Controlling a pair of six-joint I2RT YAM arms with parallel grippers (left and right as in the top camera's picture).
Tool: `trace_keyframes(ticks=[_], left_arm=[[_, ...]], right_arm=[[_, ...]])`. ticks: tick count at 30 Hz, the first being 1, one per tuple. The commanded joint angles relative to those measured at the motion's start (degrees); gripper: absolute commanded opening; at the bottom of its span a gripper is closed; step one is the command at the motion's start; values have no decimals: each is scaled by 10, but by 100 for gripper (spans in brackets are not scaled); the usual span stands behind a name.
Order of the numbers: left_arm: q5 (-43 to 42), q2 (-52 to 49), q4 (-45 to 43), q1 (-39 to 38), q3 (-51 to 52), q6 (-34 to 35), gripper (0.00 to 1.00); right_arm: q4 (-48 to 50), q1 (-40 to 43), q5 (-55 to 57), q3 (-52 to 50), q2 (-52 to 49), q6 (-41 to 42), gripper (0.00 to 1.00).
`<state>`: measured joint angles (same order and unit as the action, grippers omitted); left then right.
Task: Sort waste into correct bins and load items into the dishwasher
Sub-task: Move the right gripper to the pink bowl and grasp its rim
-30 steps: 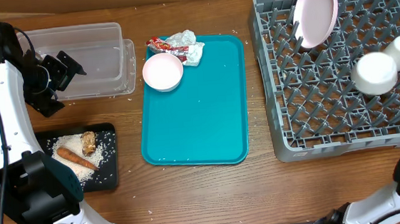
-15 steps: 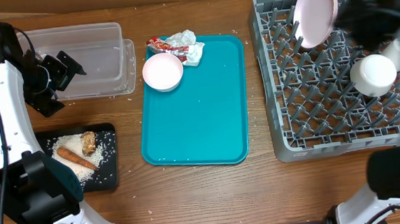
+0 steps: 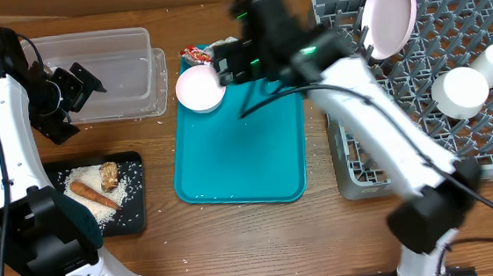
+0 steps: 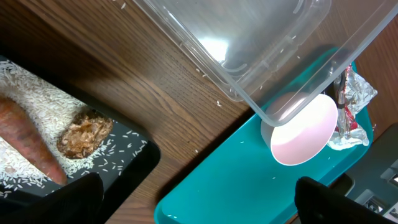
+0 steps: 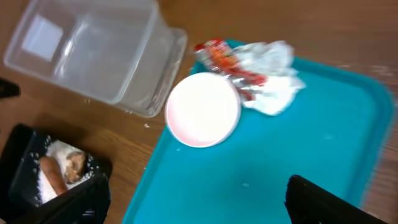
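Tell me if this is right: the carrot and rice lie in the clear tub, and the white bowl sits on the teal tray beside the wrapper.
Not quite. The overhead view shows the carrot and rice in the black tray, not the clear tub. The bowl on the teal tray beside the wrapper is right.

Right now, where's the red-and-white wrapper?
In the right wrist view, the red-and-white wrapper lies at the teal tray's far left corner, against the crumpled napkin and just beyond the white bowl.
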<state>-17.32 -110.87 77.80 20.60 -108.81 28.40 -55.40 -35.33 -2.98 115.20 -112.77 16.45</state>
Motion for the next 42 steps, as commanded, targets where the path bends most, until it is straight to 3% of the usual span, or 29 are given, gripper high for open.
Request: trace_keyframes(ticks=[1, 6, 9, 21, 42], left_arm=[[2, 19, -1, -7, -12, -1, 100], [2, 19, -1, -7, -12, -1, 100], [2, 19, -1, -7, -12, -1, 100], [2, 19, -1, -7, -12, -1, 100], [2, 19, -1, -7, -12, -1, 100]], right_arm=[[31, -34, 16, 6, -71, -67, 92], [73, -74, 28, 6, -121, -194, 98], [97, -84, 55, 6, -145, -198, 99], [162, -82, -20, 6, -211, -195, 100], [20, -82, -35, 10, -229, -193, 95]])
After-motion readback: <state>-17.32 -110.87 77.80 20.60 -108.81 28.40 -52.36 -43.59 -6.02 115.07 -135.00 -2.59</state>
